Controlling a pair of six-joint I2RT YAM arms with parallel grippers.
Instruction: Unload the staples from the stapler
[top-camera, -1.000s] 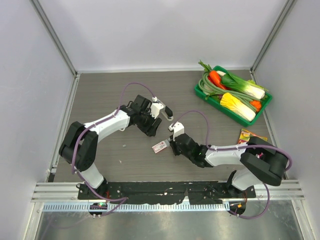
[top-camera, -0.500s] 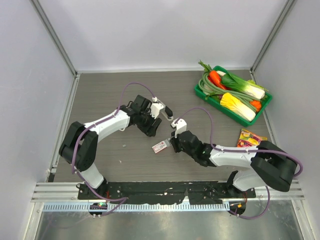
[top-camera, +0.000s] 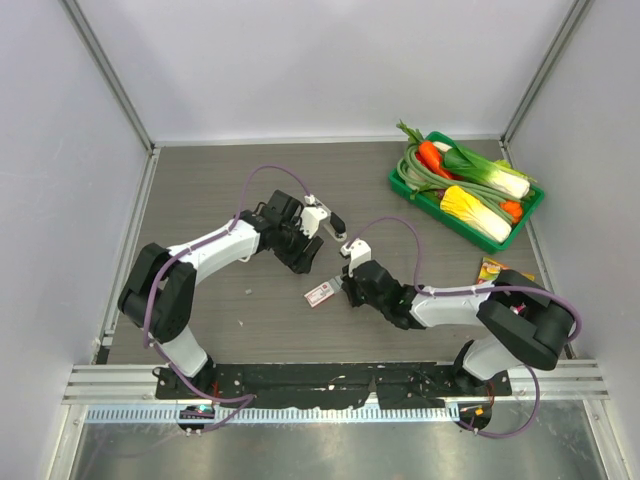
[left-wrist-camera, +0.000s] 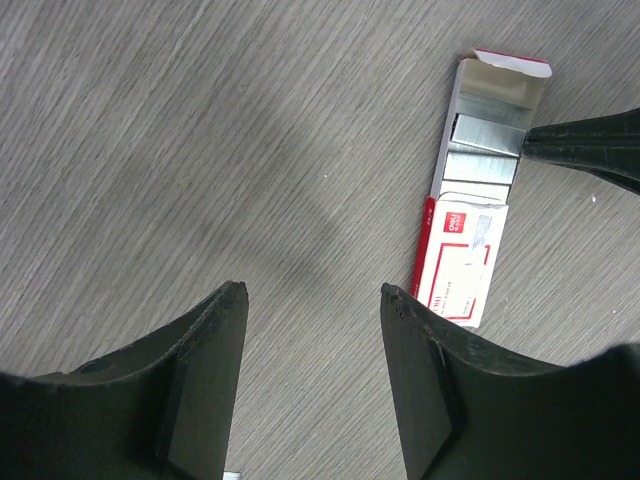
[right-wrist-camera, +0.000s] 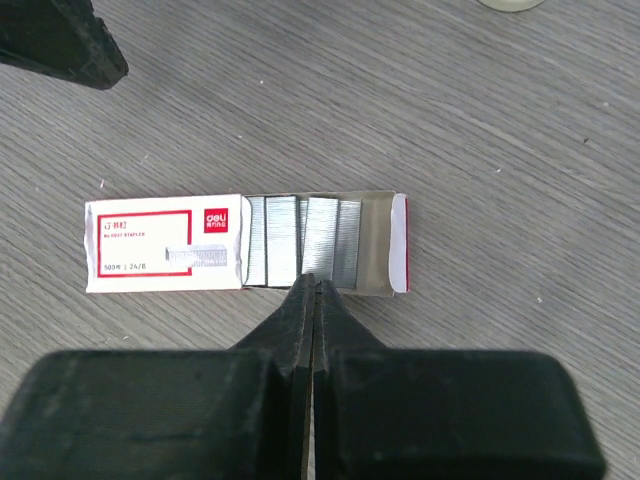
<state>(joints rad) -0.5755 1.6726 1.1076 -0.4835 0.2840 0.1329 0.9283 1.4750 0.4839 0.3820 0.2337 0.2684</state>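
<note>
top view: a grey wood-grain counter (top-camera: 200, 180) between pale walls. the left tool (top-camera: 301, 263) hangs over the counter. the right tool (top-camera: 343, 287) sits low, with a small red-and-white staple box (top-camera: 320, 292) right at its tip. a green tray of toy vegetables (top-camera: 418, 198) lies well apart from both tools. the stapler cannot be picked out here.

left wrist view: the left tool's dark fingers (left-wrist-camera: 200, 380) are spread wide, with only bare counter between them. the box lies ahead of them and to their right. its inner drawer is slid out, showing silvery staples (left-wrist-camera: 485, 150). the right tool's thin tip reaches in from the right onto that drawer.

right wrist view: the right tool is pinched narrow, fingers pressed together, with its tip at the near edge of the open drawer (whether a strip is nipped there cannot be told). the drawer is probably open so unloaded staples can go into it, and a narrow pinch suits a thin strip. the left tool likely waits wide and clear to leave room.

the box label shows white "deli" on a red patch, a red frame, and small print that looks like "500" and "24/6", though this is not certain. a pale sliver (right-wrist-camera: 510, 3) at the far edge, ahead and right of the tip, may be the stapler, but i cannot tell.
</note>
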